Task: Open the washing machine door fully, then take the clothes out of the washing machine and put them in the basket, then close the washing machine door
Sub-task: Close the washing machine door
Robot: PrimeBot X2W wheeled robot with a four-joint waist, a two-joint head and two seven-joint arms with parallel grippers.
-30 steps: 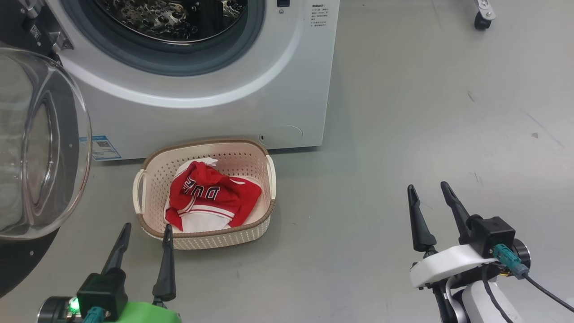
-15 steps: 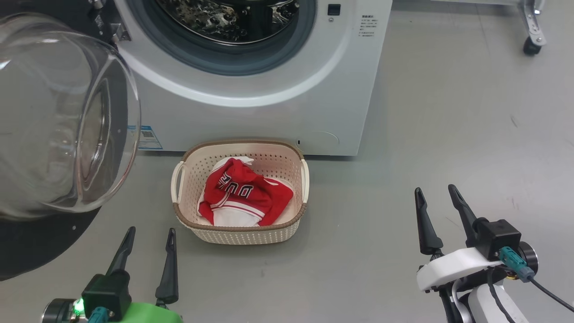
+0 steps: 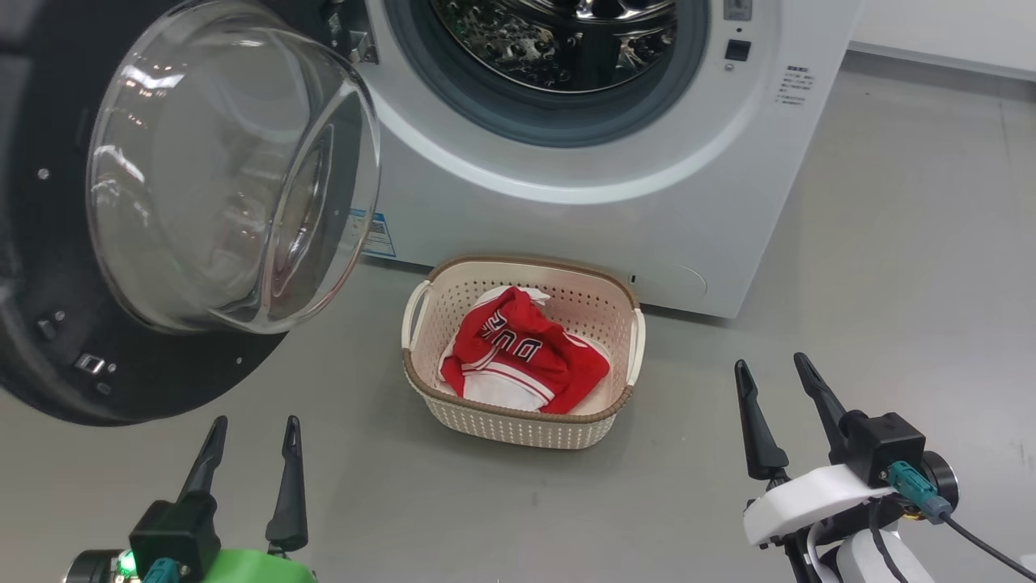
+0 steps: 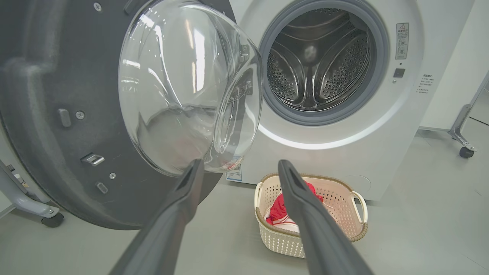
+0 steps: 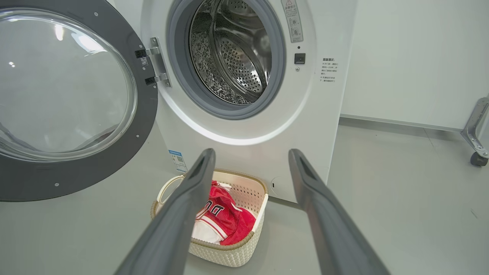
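Observation:
The white washing machine (image 3: 615, 210) stands with its door (image 3: 48, 267) swung wide open to the left, glass bowl (image 3: 235, 178) bulging toward me. The steel drum (image 4: 317, 61) looks bare inside. On the floor in front sits the cream basket (image 3: 518, 421) holding the red jersey (image 3: 518, 356) with white trim. My left gripper (image 3: 251, 429) is open at the lower left, short of the basket and below the door. My right gripper (image 3: 773, 368) is open at the lower right, apart from the basket. Both hold nothing.
Grey floor (image 3: 890, 267) spreads to the right of the machine. A wheeled metal leg (image 5: 477, 145) stands at the far right and another caster leg (image 4: 34, 206) sits behind the door. A white wall (image 5: 412, 57) runs behind the machine.
The head camera has swung left, so machine, door and basket sit further right in the picture and more of the door shows. Both grippers stay open and low.

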